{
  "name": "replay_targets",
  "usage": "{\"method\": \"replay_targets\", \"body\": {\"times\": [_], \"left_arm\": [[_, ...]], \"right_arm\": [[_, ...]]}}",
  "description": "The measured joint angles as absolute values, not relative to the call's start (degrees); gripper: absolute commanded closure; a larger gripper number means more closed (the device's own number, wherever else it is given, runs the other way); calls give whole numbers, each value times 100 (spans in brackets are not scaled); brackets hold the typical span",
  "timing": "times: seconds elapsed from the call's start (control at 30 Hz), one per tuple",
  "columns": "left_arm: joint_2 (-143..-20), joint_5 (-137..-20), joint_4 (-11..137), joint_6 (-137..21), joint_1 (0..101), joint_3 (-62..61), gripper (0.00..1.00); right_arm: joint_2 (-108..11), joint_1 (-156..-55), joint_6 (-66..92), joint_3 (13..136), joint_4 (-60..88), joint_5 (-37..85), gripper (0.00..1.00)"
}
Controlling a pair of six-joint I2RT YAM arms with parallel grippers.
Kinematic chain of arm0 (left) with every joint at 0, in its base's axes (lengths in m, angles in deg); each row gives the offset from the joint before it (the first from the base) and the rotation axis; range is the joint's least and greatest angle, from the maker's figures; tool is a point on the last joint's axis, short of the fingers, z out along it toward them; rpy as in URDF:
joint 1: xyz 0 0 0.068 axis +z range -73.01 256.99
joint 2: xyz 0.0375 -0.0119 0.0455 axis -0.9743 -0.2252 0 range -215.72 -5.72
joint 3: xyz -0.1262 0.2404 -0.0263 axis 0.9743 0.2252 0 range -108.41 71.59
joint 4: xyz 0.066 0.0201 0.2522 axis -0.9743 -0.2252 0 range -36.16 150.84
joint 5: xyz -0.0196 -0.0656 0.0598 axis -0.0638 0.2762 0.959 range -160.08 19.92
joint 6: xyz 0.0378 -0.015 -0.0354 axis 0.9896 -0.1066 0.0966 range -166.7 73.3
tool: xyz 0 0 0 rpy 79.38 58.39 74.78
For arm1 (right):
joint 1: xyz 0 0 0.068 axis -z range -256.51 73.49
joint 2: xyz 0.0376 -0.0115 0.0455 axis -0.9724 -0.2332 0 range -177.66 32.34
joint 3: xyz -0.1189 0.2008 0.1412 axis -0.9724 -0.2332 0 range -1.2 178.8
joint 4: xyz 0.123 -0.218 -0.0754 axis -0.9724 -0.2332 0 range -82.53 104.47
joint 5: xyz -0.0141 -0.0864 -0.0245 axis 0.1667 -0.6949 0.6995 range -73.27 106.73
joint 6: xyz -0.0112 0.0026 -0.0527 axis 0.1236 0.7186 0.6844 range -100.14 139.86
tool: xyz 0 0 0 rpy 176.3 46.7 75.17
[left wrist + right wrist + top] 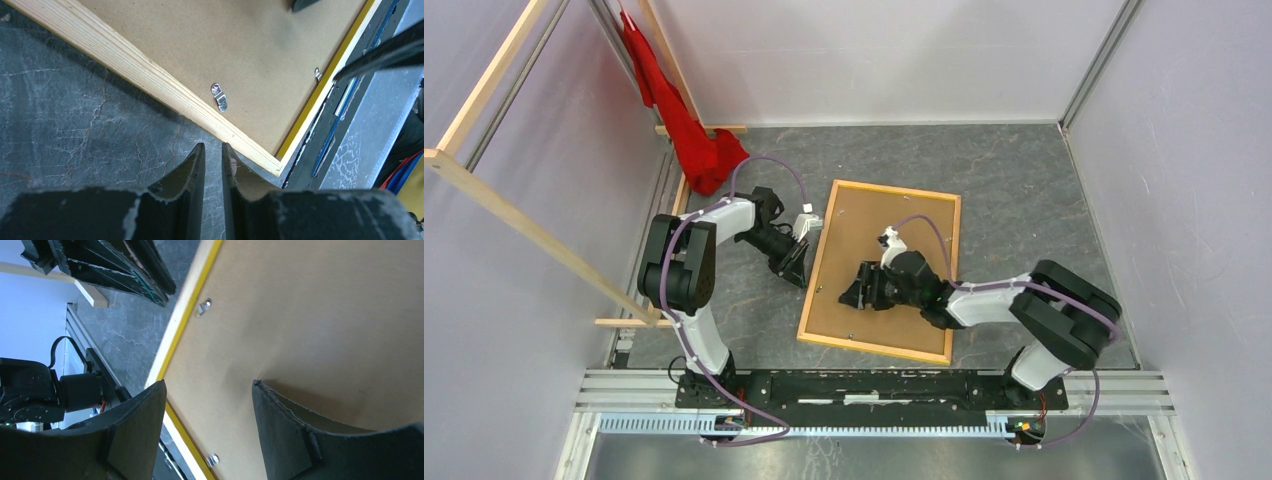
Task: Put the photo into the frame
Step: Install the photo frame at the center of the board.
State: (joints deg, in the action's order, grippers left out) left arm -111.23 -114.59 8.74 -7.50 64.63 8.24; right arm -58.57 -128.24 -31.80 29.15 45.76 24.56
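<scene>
The frame (pixel 874 347) lies on its front on the grey table, light wood back up (pixel 125 60), with a yellow edge (pixel 185 315) showing. A brown backing board (pixel 864 215) fills it, with small metal clips (pixel 219 96) along its rim. The photo is hidden. My left gripper (pixel 796 272) sits just outside the frame's left border near its lower corner; its jaws (pixel 213 150) stand a narrow gap apart with only table between them. My right gripper (pixel 856 295) hovers over the board's lower left part, open (pixel 207 385), holding nothing.
A red cloth (pixel 679 120) hangs at the back left corner beside wooden slats (pixel 514 220). White walls close in the table on three sides. A metal rail (pixel 874 385) carrying the arm bases runs along the near edge.
</scene>
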Motion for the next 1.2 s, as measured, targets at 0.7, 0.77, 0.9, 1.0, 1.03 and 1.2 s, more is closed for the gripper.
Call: {"method": "replay_targets", "body": {"times": [0.7, 0.77, 0.9, 1.0, 1.03, 1.2], "left_arm": [[-11208, -11346, 913, -750, 6463, 865, 79], [-11208, -11344, 918, -750, 6463, 865, 79], [-11208, -11322, 918, -752, 6463, 867, 79], [-11208, -11322, 922, -752, 6463, 867, 79], [-11208, -11320, 924, -752, 6463, 867, 79], [-11208, -11315, 935, -752, 6463, 867, 79]], "right_arm": [[-7394, -13117, -3525, 4171, 5157, 2338, 47], [-7435, -13117, -3556, 4191, 5199, 2358, 47], [-7507, -13117, -3615, 4235, 5253, 2406, 48], [-7606, -13117, -3674, 4309, 5323, 2439, 48], [-7632, -13117, -3691, 4327, 5345, 2445, 48], [-7715, -13117, -3735, 4399, 5382, 2463, 49]]}}
